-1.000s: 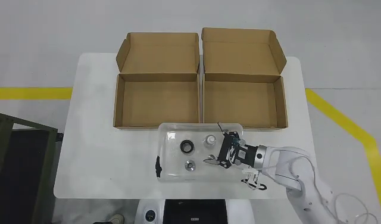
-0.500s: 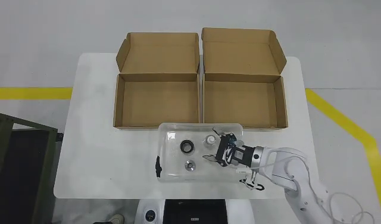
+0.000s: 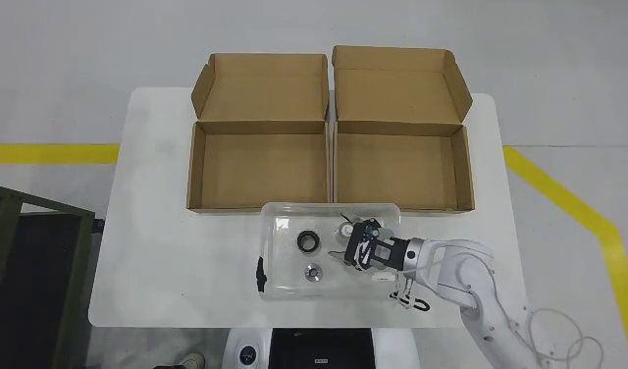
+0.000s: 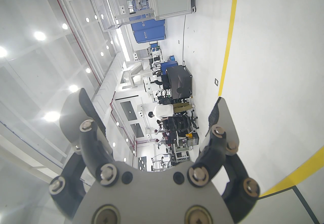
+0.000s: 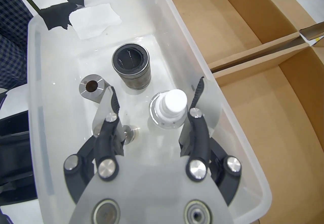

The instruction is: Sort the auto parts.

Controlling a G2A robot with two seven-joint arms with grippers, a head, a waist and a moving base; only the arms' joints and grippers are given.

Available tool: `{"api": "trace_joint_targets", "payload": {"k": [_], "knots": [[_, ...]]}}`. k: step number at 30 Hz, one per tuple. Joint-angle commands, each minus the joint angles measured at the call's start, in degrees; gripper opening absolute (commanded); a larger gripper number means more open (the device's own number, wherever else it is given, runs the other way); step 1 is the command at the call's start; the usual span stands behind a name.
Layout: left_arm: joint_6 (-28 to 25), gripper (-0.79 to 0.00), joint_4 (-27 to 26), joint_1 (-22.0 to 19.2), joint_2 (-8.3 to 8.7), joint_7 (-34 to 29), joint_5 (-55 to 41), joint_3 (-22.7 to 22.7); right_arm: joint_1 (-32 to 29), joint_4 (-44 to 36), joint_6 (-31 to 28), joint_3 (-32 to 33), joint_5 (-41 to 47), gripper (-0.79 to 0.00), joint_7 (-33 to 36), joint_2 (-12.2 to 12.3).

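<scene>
The right gripper [image 5: 157,84] is hanging open in the bin [image 5: 192,40], fingers flanking the white-capped part [image 5: 172,106]. The left gripper [image 4: 151,94] is gaping wide too.

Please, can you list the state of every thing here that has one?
left gripper: fingers open, empty
right gripper: fingers open around the white-capped part, not gripping
white-capped part: upright
black bearing: upright
steel collar: bore upward
plastic bin: lidless
left cardboard box: open, empty
right cardboard box: open, empty
</scene>
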Motion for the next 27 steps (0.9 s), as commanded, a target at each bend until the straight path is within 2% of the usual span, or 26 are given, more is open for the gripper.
{"api": "trace_joint_targets", "payload": {"k": [1, 7, 10, 12, 13, 20, 27], "knots": [[0.00, 0.000, 0.00, 0.00, 0.00, 0.00, 0.00, 0.00, 0.44, 0.49, 0.52, -0.35, -0.49, -0.394, 0.10, -0.03], [0.00, 0.000, 0.00, 0.00, 0.00, 0.00, 0.00, 0.00, 0.97, 1.43, 1.35, -0.90, -1.59, -0.446, 0.07, -0.02], [0.00, 0.000, 0.00, 0.00, 0.00, 0.00, 0.00, 0.00, 0.94, 1.66, 1.57, -0.76, -1.72, -0.570, -0.20, 0.05], [0.00, 0.000, 0.00, 0.00, 0.00, 0.00, 0.00, 0.00, 0.81, 1.31, 1.52, -0.51, -1.31, -0.751, -0.57, 0.11], [0.00, 0.000, 0.00, 0.00, 0.00, 0.00, 0.00, 0.00, 0.64, 0.94, 1.40, -0.33, -0.96, -0.785, -0.72, 0.16], [0.00, 0.000, 0.00, 0.00, 0.00, 0.00, 0.00, 0.00, -1.32, -1.98, 1.50, 2.27, 3.67, -0.785, -1.18, 0.59], [0.00, 0.000, 0.00, 0.00, 0.00, 0.00, 0.00, 0.00, -3.82, -5.03, 3.58, 7.13, 14.78, -0.785, -1.28, 1.00]]}}
